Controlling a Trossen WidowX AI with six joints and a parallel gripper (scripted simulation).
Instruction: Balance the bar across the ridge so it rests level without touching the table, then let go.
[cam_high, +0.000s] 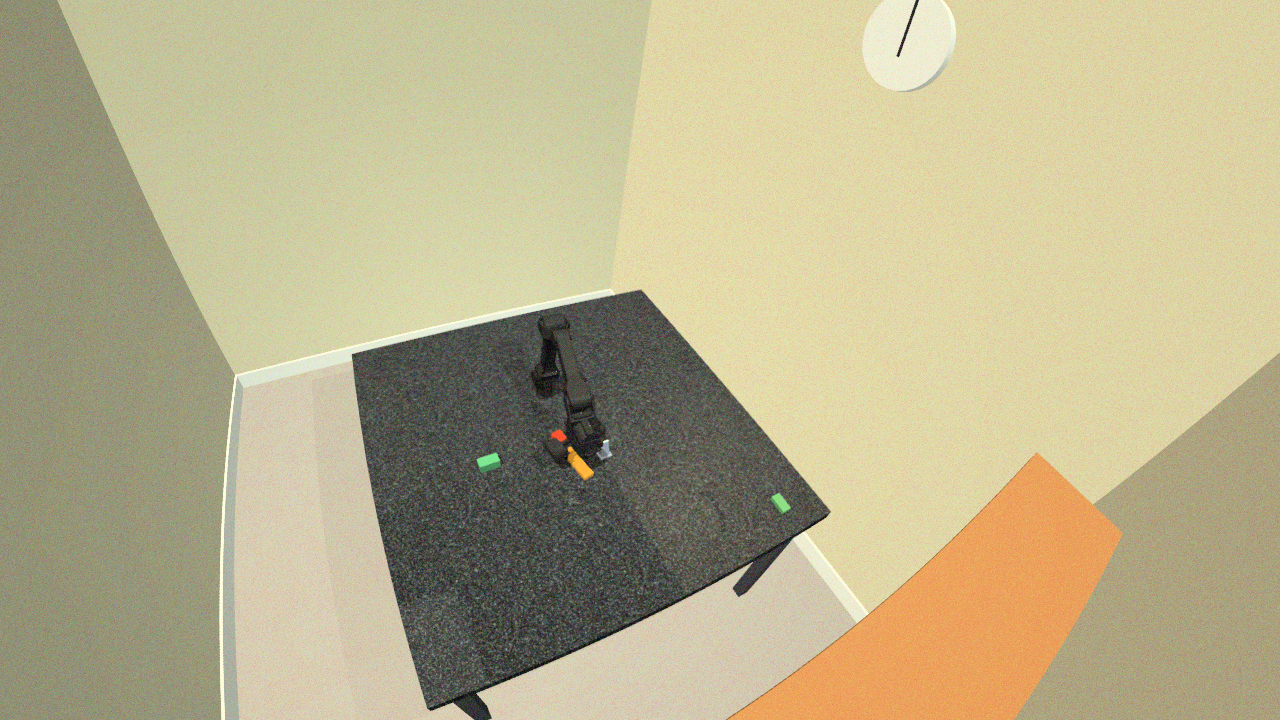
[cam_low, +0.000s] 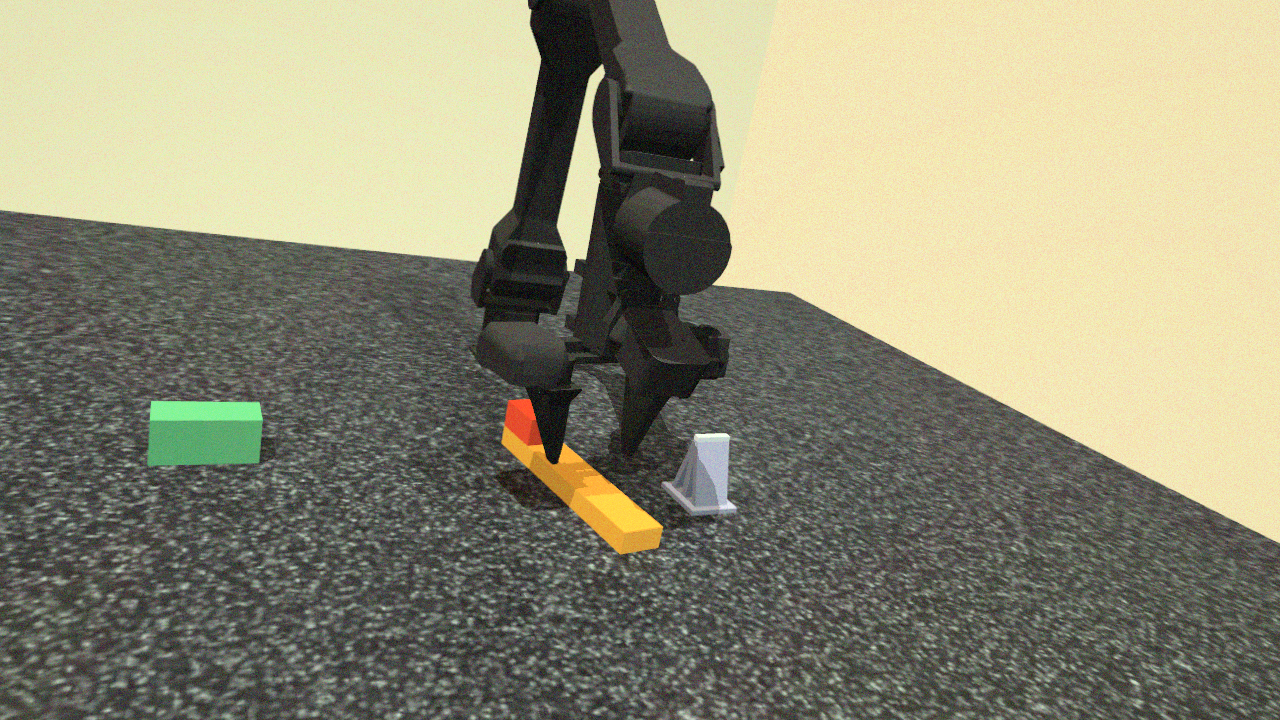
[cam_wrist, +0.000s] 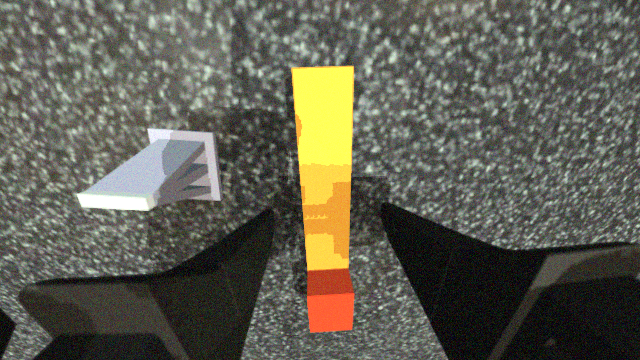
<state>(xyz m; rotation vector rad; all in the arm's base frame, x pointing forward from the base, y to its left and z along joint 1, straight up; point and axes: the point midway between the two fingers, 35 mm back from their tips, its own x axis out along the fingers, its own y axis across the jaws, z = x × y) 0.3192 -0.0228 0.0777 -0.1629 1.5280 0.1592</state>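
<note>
The orange-yellow bar lies flat on the dark speckled table. A red block sits on the bar's end nearer the arm's base. The pale grey ridge stands upright beside the bar, apart from it, with nothing on top. My gripper is open, pointing down low over the bar. In the wrist view its fingertips stand on either side of the bar with gaps. Their exact height is hard to tell.
A green block lies to one side of the bar. Another green block lies near the table's far right corner in the top view. The ridge stands close to one finger's side. The arm's base is behind the gripper.
</note>
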